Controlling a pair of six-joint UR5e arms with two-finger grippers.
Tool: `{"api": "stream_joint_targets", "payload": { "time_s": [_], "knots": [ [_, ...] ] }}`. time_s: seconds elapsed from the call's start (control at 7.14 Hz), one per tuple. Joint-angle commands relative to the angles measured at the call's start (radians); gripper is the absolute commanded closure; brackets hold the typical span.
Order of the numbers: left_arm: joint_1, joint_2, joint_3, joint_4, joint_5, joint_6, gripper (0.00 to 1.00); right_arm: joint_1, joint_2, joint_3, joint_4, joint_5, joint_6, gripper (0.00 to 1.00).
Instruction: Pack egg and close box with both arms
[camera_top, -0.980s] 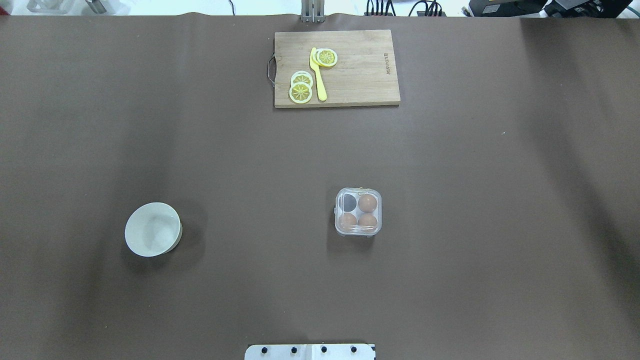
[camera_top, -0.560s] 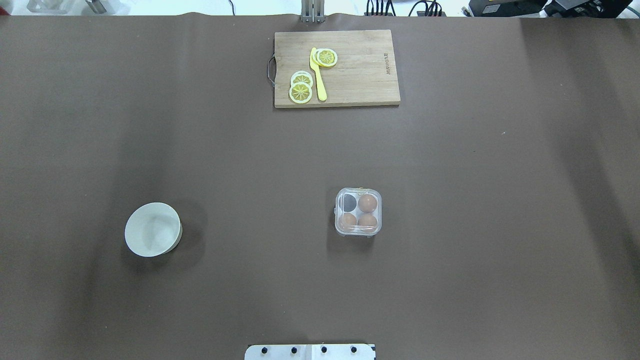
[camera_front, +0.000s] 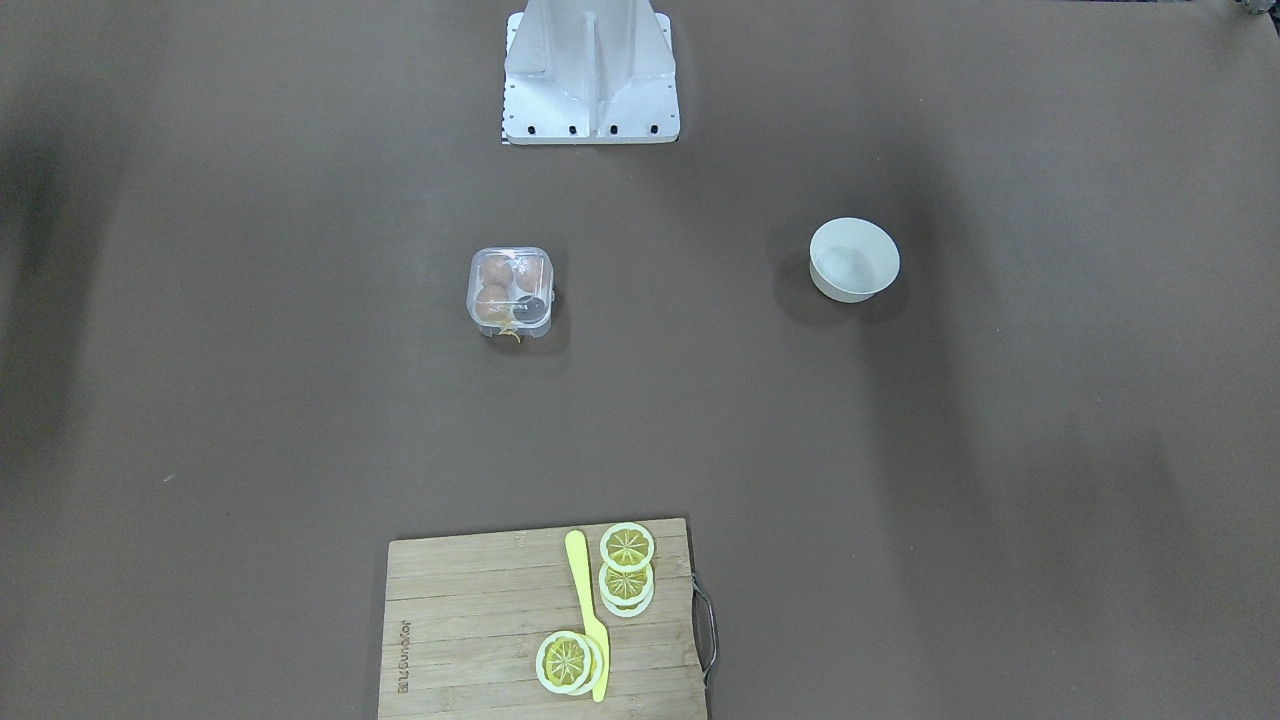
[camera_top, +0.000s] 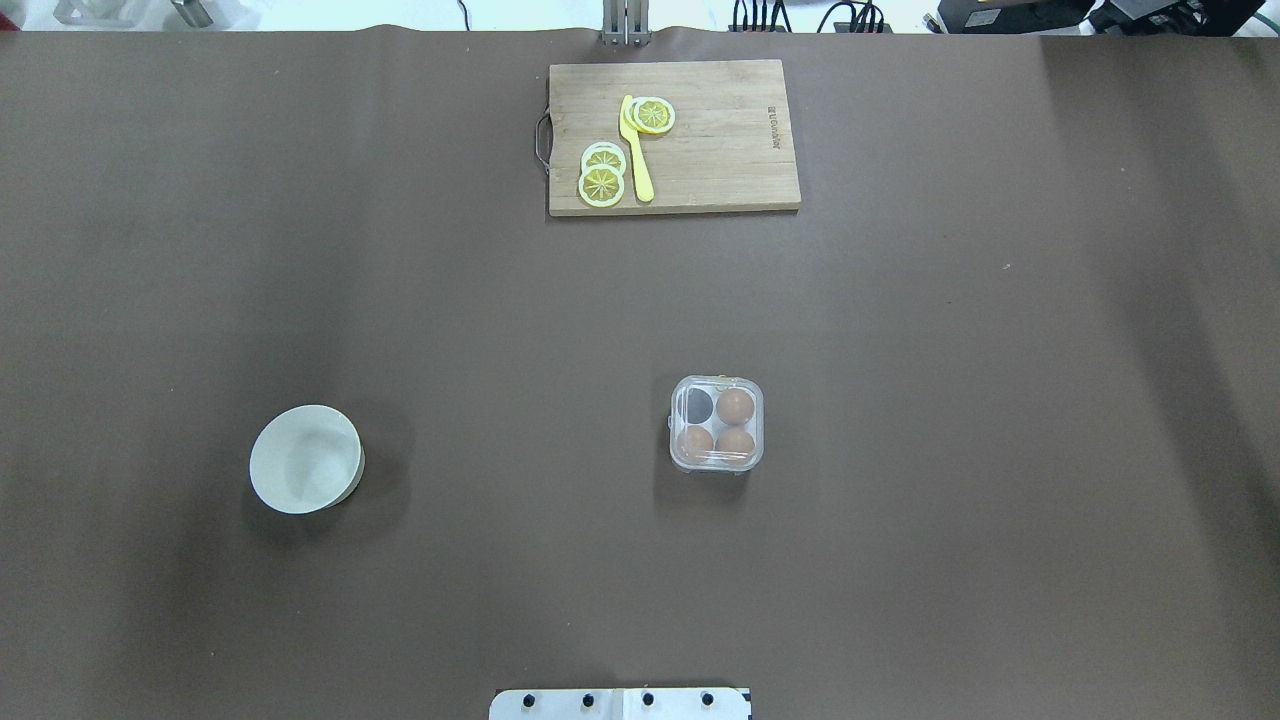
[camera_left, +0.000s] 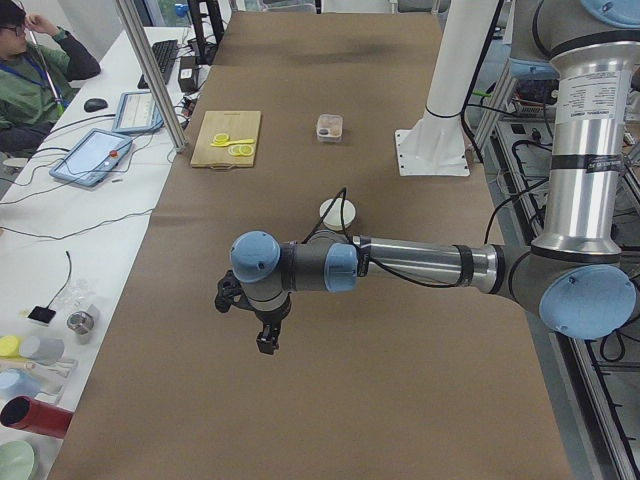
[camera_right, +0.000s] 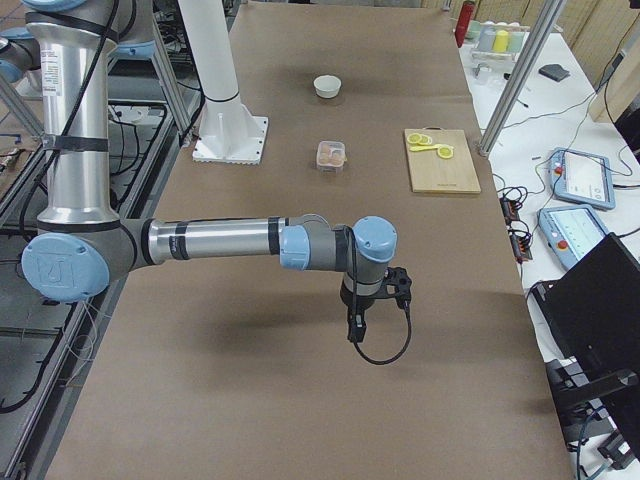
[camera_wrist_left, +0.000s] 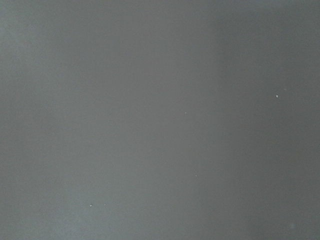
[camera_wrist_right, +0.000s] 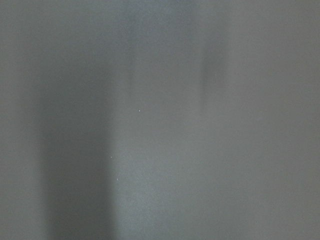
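Note:
The box (camera_top: 716, 423) is a small clear carton near the table's middle, and its lid seems to lie down over the cells. It holds three brown eggs (camera_top: 735, 406) that look alike, and I cannot tell which is the task's egg. The far left cell (camera_top: 693, 405) is empty. The box also shows in the front view (camera_front: 510, 290). My left gripper (camera_left: 267, 343) shows only in the exterior left view, hanging over bare table far from the box. My right gripper (camera_right: 353, 328) shows only in the exterior right view, also far off. I cannot tell whether either is open or shut. Both wrist views show only table cover.
A white bowl (camera_top: 305, 459) stands left of the box and looks empty. A wooden cutting board (camera_top: 700, 150) with lemon slices (camera_top: 601, 185) and a yellow knife (camera_top: 637, 150) lies at the far edge. The white base (camera_top: 620, 703) is at the near edge.

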Motion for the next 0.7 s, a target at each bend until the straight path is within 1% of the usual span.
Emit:
{"api": "stream_joint_targets", "payload": {
  "time_s": [0.0,0.56],
  "knots": [
    [-0.001,0.006,-0.018,-0.002,-0.008,-0.001,0.02,-0.001,-0.004,0.028,0.000,0.003,0.033,0.00],
    [0.001,0.010,-0.022,-0.002,-0.005,-0.005,0.02,-0.001,-0.003,0.033,0.000,0.004,0.033,0.00]
  ]
}}
